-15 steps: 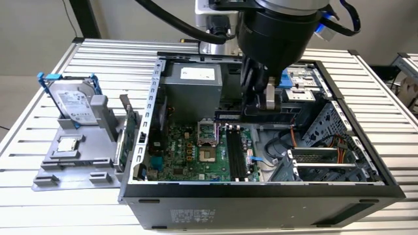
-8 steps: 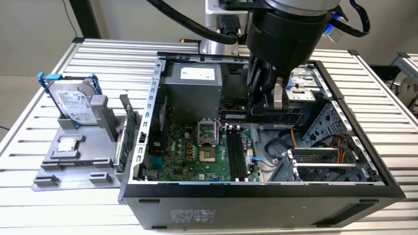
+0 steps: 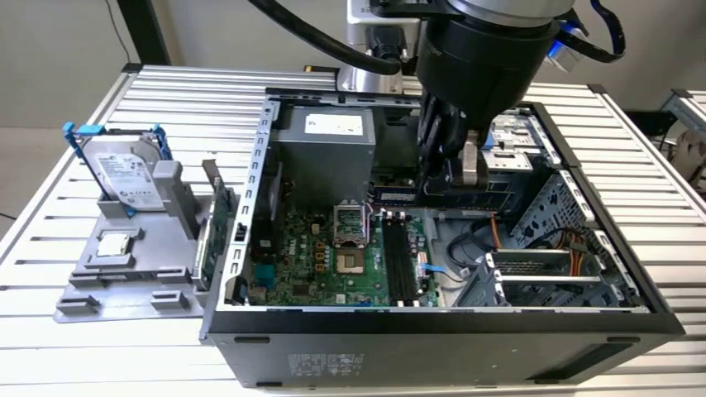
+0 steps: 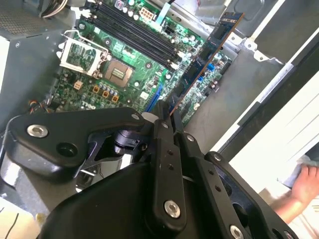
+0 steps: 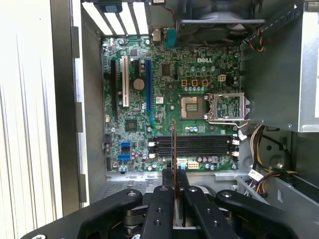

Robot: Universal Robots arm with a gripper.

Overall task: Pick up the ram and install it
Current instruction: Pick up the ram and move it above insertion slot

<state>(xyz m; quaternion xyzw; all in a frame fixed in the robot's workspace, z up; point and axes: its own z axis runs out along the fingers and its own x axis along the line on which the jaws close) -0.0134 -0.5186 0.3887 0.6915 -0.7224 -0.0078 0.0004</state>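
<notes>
Inside the open computer case [image 3: 441, 335], above the motherboard [image 3: 320, 265], the gripper [image 5: 174, 178] is pinched on the ram [image 5: 174, 144], holding it clear of the board near the black slots [image 5: 194, 146], which look empty. It seems to lie across them. I judge this the carry-to-slot step; seating calls for lining the stick up along a slot. Outside the case, a grey tray [image 3: 121, 285] holds a hard drive [image 3: 121, 178] and a chip [image 3: 114, 244].

We see a ribbed metal table [image 3: 111, 360] carrying an open computer case [image 3: 441, 351] and, just beside it at the exterior view's left, a grey holder tray [image 3: 111, 285].
</notes>
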